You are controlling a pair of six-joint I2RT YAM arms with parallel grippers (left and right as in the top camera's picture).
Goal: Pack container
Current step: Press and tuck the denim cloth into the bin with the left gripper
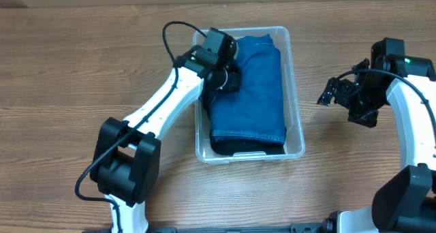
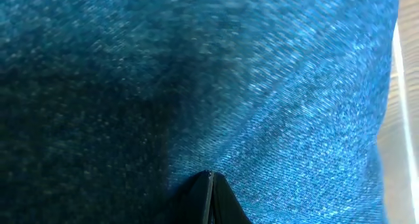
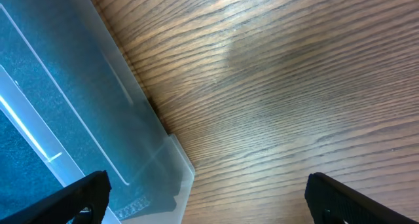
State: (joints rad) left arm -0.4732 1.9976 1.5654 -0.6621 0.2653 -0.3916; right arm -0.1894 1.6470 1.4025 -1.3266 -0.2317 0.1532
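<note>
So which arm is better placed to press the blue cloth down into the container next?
Left. The left gripper sits on the blue cloth inside the container; the right gripper hangs open over the table beside it.

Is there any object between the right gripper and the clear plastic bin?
Nothing visible. Only wooden table lies between the right gripper and the nearest wall of the clear rectangular plastic container, which holds a folded blue cloth.

Clear container (image 1: pixel 296 90) mid-table, w/ folded blue cloth (image 1: pixel 251 90) inside.
</note>
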